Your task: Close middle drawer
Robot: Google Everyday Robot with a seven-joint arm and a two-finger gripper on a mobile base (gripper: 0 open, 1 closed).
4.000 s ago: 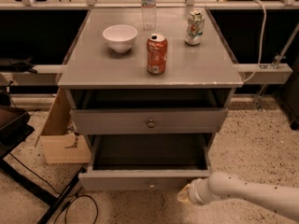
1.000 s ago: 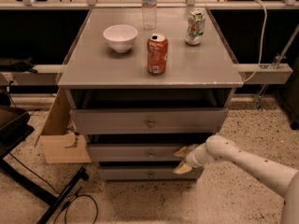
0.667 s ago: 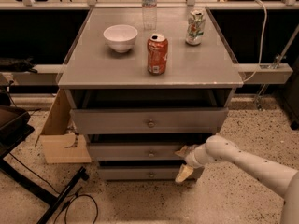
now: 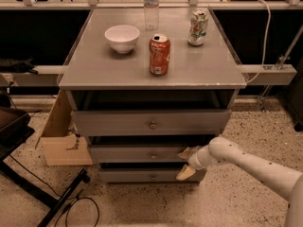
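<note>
The middle drawer is the grey front with a small round knob, between the taller top drawer and the bottom drawer. It sits almost pushed in, its front set slightly behind the top drawer's front. My gripper is at the right end of the middle drawer's front, on a white arm coming in from the lower right. It is open and holds nothing. One fingertip is against the drawer front, and the other hangs lower, over the bottom drawer.
On the cabinet top stand a white bowl, a red can, a green-white can and a water bottle. A cardboard box leans at the cabinet's left. Black stand legs and a cable lie at lower left.
Four seconds ago the middle drawer stood pulled far out; now it is pushed almost in. The gripper followed it towards the cabinet, and in the last second its fingers have closed slightly.
</note>
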